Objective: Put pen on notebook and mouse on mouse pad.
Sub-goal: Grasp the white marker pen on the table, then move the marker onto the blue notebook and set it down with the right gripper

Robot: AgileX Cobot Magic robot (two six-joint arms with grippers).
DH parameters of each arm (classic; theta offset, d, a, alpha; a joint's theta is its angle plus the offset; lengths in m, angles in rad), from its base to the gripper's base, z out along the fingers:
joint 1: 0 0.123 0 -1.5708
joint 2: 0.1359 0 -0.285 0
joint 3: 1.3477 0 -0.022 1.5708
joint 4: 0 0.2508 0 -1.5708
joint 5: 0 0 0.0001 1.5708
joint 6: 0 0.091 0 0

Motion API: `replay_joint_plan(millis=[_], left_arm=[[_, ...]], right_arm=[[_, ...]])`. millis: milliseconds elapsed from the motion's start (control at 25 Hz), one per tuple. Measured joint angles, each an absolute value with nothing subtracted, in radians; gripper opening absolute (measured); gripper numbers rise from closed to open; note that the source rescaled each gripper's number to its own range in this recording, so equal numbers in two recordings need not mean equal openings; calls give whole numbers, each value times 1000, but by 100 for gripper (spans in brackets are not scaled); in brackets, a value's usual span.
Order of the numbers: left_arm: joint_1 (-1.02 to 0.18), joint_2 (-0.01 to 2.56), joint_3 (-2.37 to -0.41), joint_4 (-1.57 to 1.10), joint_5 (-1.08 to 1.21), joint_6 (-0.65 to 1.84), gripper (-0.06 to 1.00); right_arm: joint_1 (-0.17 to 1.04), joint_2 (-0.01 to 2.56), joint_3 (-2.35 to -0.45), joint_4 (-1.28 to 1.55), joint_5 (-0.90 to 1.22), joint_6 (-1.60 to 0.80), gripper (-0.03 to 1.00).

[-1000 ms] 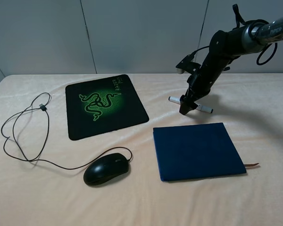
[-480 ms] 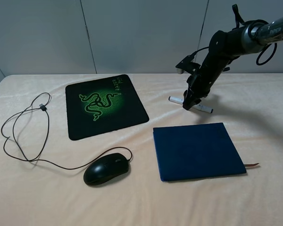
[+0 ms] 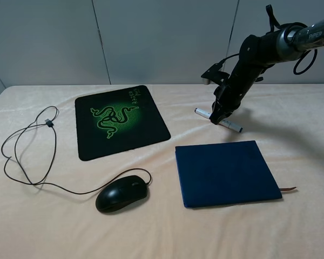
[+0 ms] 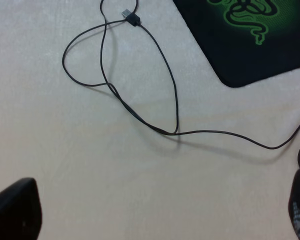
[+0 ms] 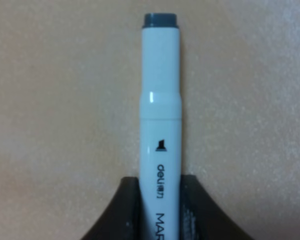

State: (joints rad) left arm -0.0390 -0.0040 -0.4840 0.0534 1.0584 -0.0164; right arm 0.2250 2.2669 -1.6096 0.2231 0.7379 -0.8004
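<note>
The white pen (image 3: 229,125) lies behind the navy notebook (image 3: 227,172), and my right gripper (image 3: 216,117) is shut on its middle. The right wrist view shows the pen (image 5: 161,115) clamped between the dark fingers (image 5: 132,210), with its grey tip pointing away. Near the table's front sits the black mouse (image 3: 121,194), its cable (image 3: 27,140) looping off to the left. The mouse pad (image 3: 121,121) with its green emblem lies behind the mouse. My left gripper (image 4: 160,212) hangs open short of the cable (image 4: 140,115) and the mouse pad (image 4: 250,35).
A cream cloth (image 3: 162,237) covers the whole table. A brown ribbon bookmark (image 3: 288,189) sticks out of the notebook's near right corner. A grey wall runs behind the table's back edge.
My right gripper has gone from open to shut on the pen. The pen has shifted slightly at its left end. The mouse, pad and notebook have not moved.
</note>
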Motion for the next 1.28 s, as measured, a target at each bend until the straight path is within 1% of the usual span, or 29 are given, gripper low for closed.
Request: replay_joint_plan(millis=[360,680,1080,1280], left_arm=[[-39,-4,-484,53,1058,-16,100],[-39,-4,-484,53,1058,-16,100],[-39,-4,-484,53,1058,-16,100],[-39,-4,-484,53,1058,-16,100]], right_arm=[[225,2276,-1684,216,844,-791,0],[225,2200,-1691,211,899,-745,0],[228,2119,-1691,200,1002,-626,0],[260,2077,-1691,184,1050,-545,0]])
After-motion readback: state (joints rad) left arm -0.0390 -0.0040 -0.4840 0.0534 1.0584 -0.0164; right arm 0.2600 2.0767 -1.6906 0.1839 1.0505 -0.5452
